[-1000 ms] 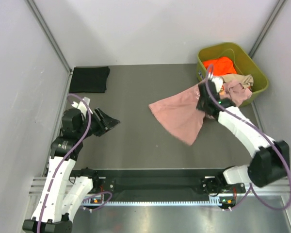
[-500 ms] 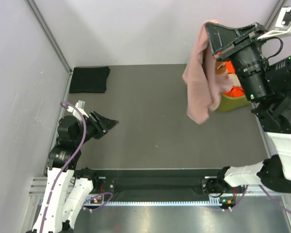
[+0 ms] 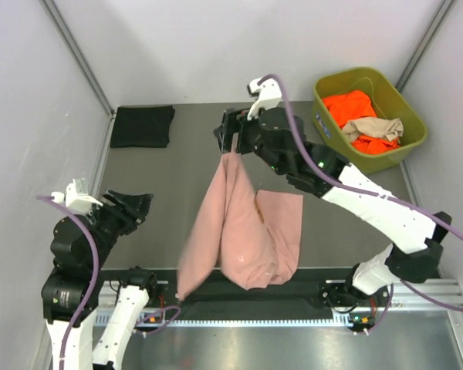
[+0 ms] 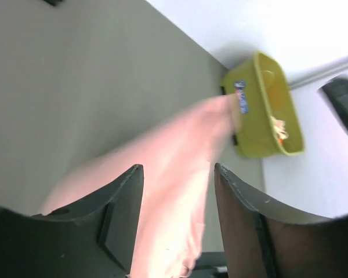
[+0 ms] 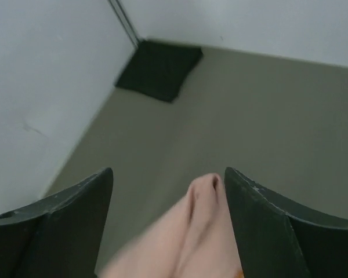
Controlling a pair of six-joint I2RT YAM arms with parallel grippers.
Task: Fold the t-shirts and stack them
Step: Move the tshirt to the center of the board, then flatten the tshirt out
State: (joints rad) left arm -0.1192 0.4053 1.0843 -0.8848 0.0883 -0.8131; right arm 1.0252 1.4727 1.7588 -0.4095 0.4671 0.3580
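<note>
Compared with half a second ago, the right gripper [image 3: 228, 143] has been brought from high at the far right corner down over the middle of the table [image 3: 185, 162]. Its fingers [image 5: 75, 208], then clamped on the dusty pink t-shirt [image 3: 243, 231], are now spread wide. The shirt is seen blurred, stretched from under this gripper to the near edge. The left gripper [image 3: 142, 208] has been drawn back to the near left, with its fingers apart and nothing between them. The right wrist view shows the pink cloth free between the fingers. The left wrist view and the top external view show the blue label on the bin [image 3: 413, 117]. Four t-shirts are counted: the pink one, a folded black t-shirt [image 3: 143, 126] in the far left corner, an orange t-shirt [image 3: 349, 104] and a tan t-shirt [image 3: 374, 127] in the one bin.
</note>
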